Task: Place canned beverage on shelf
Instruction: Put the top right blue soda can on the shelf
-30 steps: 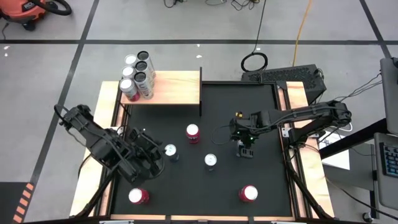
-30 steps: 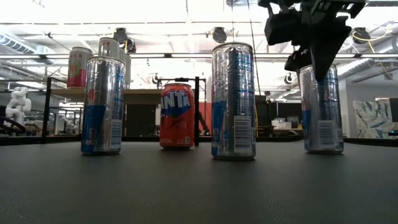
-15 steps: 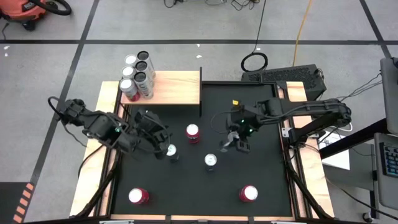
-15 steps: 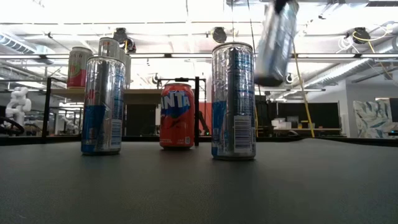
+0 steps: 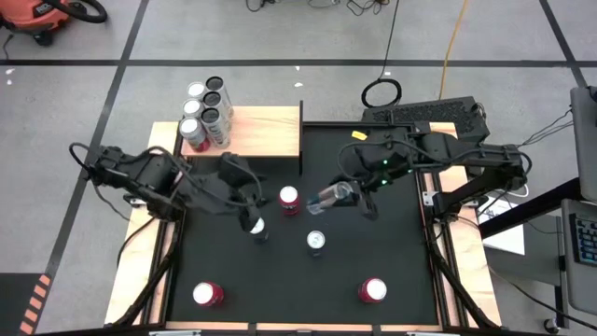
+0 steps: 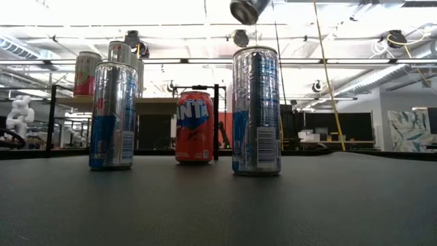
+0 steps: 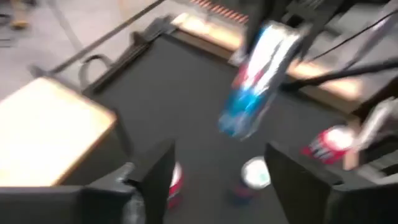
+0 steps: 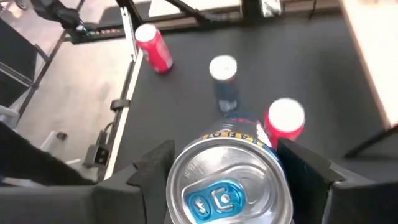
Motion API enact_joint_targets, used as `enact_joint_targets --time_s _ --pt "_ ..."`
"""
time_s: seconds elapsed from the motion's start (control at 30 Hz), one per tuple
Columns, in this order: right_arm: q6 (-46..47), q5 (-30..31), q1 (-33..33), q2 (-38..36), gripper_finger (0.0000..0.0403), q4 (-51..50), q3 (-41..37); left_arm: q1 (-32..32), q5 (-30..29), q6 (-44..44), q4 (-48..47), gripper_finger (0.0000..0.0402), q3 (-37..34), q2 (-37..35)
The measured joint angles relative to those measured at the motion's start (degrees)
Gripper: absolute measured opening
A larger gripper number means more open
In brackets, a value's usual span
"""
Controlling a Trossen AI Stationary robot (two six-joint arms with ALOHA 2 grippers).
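My right gripper (image 8: pixel 221 171) pinches a slim silver-blue beverage can (image 5: pixel 332 196), tilted sideways above mid-table. The pale wooden shelf (image 5: pixel 261 131) lies far-left. My left gripper (image 7: pixel 214 171) is spread.

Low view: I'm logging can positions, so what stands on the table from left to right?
Silver-and-blue can → orange can, farther back → tall silver can. Above these, the right gripper's held can shows at the top edge.
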Motion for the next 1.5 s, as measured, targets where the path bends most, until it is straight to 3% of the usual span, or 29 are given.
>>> enact_joint_targets --time_s 0.2,0.33,0.73,0.97,1.23,1.5 --pt "-7.53 -0.07 0.00 0.40 0.0220 8.40 0.02 4.34 8.44 4.30 8.49 0.0349 0.01 -0.30" --pt "-11.46 0.00 0.00 0.64 0.0220 11.42 0.02 7.02 12.08 7.98 9.20 0.0369 0.01 0.03" --pt "-17.99 -0.17 0.00 0.79 0.0220 12.07 0.02 16.18 29.81 20.81 11.22 0.0370 -0.01 2.39" --pt "-18.39 -0.22 0.00 0.79 0.0220 13.41 0.02 16.84 33.68 24.79 15.17 0.0370 -0.01 5.67" --pt "-19.38 -0.20 -0.02 0.79 0.0220 14.96 0.02 16.84 33.88 25.14 14.90 0.0367 -0.03 9.82" --pt "-19.87 -0.11 -0.02 0.79 0.0220 14.96 0.02 16.81 33.42 24.70 14.74 0.0299 -0.08 10.04"
